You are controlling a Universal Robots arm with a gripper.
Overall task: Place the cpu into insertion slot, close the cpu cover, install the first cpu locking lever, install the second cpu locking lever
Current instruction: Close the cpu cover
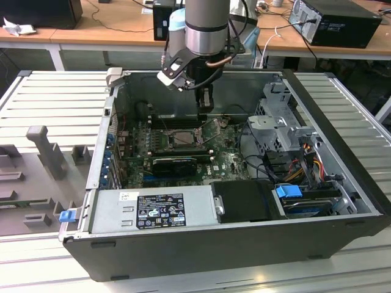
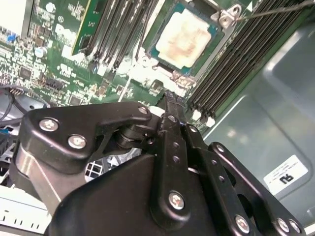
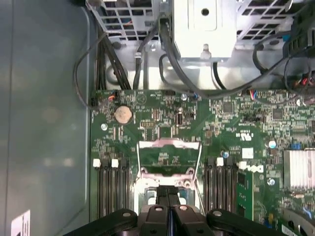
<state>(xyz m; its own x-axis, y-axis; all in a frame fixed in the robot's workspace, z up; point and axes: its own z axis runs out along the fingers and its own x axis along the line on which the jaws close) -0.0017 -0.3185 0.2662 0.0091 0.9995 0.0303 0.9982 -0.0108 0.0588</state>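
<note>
Gripper [image 2: 170, 97] hovering just beside socket [image 1: 167, 139], fingers pressing together, gripping nothing. Chip [image 2: 184, 37] lying seated in socket. Cover [image 3: 170, 144] standing raised, open, beyond chip in first wrist view.

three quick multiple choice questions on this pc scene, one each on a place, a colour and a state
1. Where is the cpu? A in the insertion slot; B on the power supply; C outside the case.
2. The motherboard is: A red; B green; C white.
3. The cpu cover is: A shut over the chip; B raised open; C lying outside the case.
Answers: A, its pale top sits within the slot's rim; B, green board surrounds the socket; B, the frame stands up with board visible through its window.
</note>
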